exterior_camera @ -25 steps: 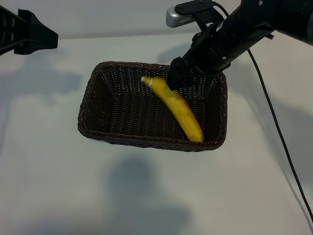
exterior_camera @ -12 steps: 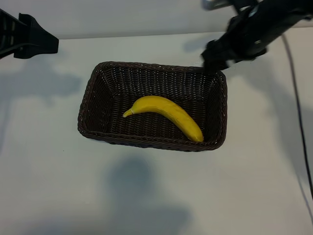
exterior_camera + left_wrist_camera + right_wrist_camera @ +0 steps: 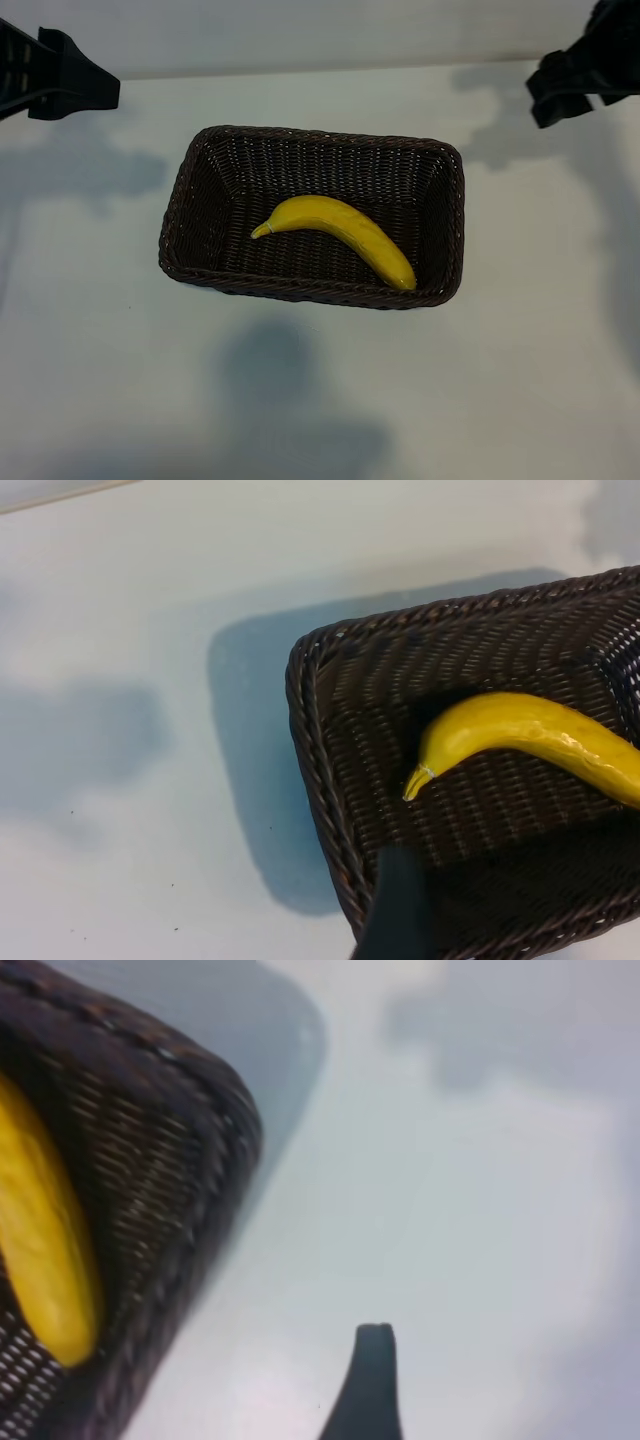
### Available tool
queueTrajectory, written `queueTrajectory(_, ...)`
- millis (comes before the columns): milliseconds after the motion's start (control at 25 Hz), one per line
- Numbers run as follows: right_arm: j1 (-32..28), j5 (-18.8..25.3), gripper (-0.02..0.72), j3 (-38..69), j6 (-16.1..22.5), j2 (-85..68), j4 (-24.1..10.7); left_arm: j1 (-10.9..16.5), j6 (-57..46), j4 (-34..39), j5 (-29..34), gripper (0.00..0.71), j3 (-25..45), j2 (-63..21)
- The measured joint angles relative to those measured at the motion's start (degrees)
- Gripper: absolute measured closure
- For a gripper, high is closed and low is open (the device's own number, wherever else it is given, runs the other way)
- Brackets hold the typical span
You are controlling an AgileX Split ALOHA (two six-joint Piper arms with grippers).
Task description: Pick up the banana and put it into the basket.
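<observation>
The yellow banana (image 3: 335, 235) lies free on the floor of the dark brown wicker basket (image 3: 185, 200), stem tip toward the left. My right gripper (image 3: 552, 95) hangs open and empty beyond the basket's far right corner. In the right wrist view one bare finger (image 3: 372, 1380) stands over white table, with the banana (image 3: 40, 1250) and basket rim (image 3: 190, 1150) off to one side. My left gripper (image 3: 95, 88) is parked open at the far left. Its finger (image 3: 400, 910) shows near the basket rim (image 3: 310, 740), the banana (image 3: 530, 735) beyond it.
The basket stands mid-table on a white tabletop (image 3: 320, 400). Soft arm shadows fall on the table in front of the basket and to its left. White surface surrounds the basket on every side.
The banana dropped from the right gripper and settled flat in the basket. The right arm then pulled back and away to the far right. The left arm stayed put.
</observation>
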Motion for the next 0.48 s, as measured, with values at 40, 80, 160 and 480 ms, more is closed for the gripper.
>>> queueTrajectory(40,-0.1,0.8,0.037,0.0,0.3,-0.1,-0.8,0.0,0.0,0.0,0.0,0.100,0.0,0.0)
queueTrajectory(80,-0.1,1.4,0.039,0.0,0.8,-0.1,-1.5,0.0,0.0,0.0,0.0,0.100,0.0,0.0)
queueTrajectory(160,-0.1,2.3,0.042,0.0,1.6,-0.1,-3.0,0.0,0.0,0.0,0.0,0.100,0.0,0.0)
queueTrajectory(480,-0.1,5.0,0.052,0.0,2.6,-1.0,-6.4,0.0,1.3,0.0,0.1,0.100,0.0,0.0)
